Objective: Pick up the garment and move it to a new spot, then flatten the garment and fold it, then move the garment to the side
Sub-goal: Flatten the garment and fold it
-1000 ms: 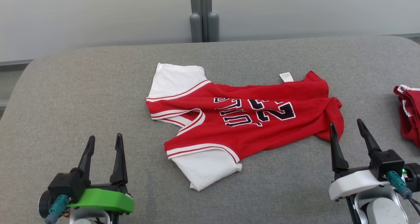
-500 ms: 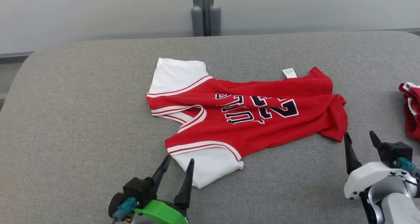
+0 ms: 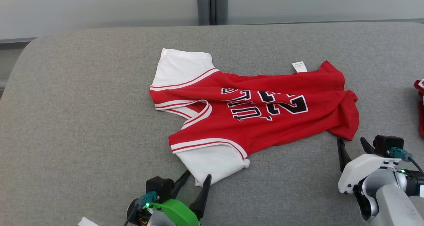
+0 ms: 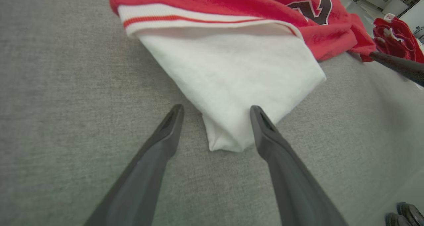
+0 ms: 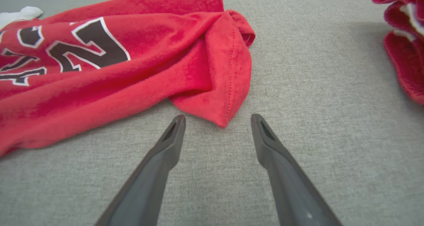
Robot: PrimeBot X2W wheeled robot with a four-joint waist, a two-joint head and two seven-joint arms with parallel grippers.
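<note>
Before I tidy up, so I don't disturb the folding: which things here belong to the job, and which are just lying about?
Job: red-and-white cloth jersey with black lettering; left gripper; right gripper, both open.
Lying about: crumpled red-and-white garment at the right edge.

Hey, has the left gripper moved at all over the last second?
Yes. Against the jersey, the left gripper has swung rightward from well off to its left; its open jaws now flank the corner of the near white sleeve.

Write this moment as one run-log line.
left gripper: open, straddling white sleeve | right gripper: open, at hem corner | jersey: not gripped
</note>
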